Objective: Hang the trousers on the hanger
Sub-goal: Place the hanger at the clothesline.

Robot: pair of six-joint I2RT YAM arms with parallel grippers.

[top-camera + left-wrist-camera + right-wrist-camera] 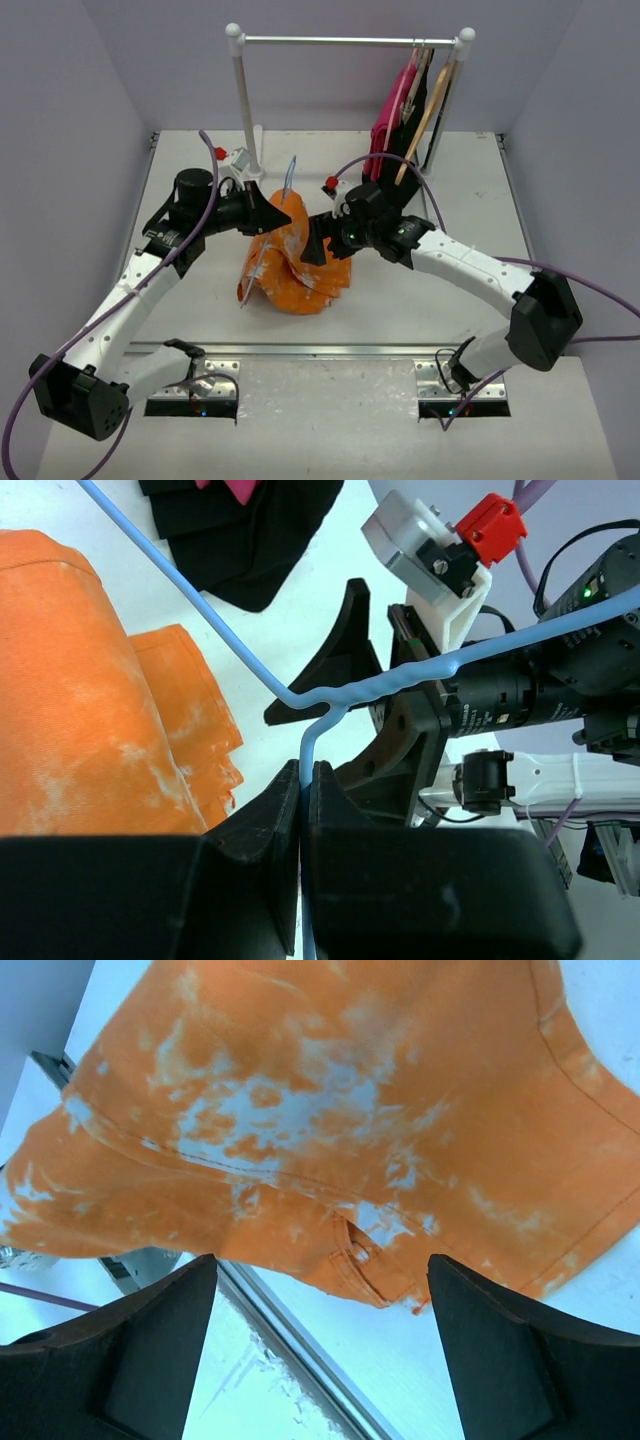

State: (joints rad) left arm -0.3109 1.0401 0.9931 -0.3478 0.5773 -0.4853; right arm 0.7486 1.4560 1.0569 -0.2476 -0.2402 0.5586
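The orange trousers [300, 268] with white blotches are draped in a bunch over the pale blue wire hanger [290, 178], their lower folds resting on the table. My left gripper [282, 213] is shut on the hanger's wire [330, 695] just below its twisted neck, the wire pinched between the fingertips [322, 780]. My right gripper [313, 241] stands open right beside the trousers, nothing between its fingers. In the right wrist view the trousers [340, 1100] hang just beyond the open right gripper [320, 1280]. The left wrist view shows the trousers [80, 700] to the left.
A clothes rack [245, 100] stands at the back, carrying a pink garment [385, 125], a black garment [412, 110] and a wooden hanger [430, 110] at its right end. A metal rail [340, 349] runs along the table's front edge. Walls close in both sides.
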